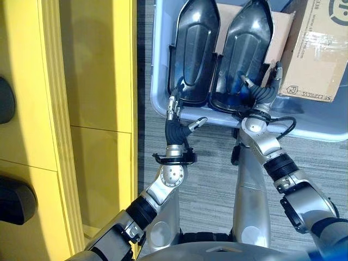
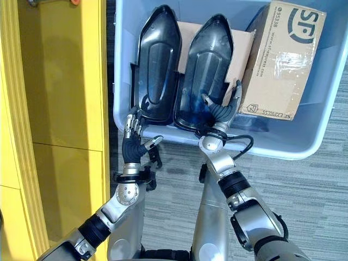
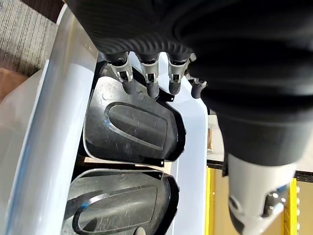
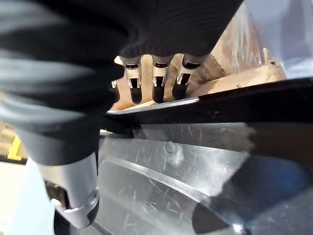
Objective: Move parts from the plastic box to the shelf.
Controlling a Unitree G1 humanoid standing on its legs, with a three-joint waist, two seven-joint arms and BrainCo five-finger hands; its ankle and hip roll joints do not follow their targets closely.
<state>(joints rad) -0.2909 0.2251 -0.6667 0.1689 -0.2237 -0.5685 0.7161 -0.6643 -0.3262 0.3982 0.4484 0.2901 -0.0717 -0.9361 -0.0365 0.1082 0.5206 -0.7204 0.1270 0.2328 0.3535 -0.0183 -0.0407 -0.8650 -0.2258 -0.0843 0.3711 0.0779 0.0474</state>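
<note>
shelf [image 1: 65,109]: yellow, on my left, black things on it at the edge of my view.
left hand [image 1: 175,122]: at the near rim of the plastic box [image 1: 157,65], fingers straight, thumb apart, holding nothing; fingertips just at the left black part [image 1: 193,49].
right black part [image 1: 244,54]: upright in the box beside a cardboard carton [image 1: 318,49].
right hand [image 1: 263,89]: fingers behind this part's edge, thumb in front, still open around it.
step: i judge the pickup is beginning; next, grip it, lift clear, then turn left.

parts [image 1: 196,51]: glossy black plastic | box [image 1: 159,65]: smooth translucent plastic | carton [image 1: 318,49]: matt cardboard
</note>
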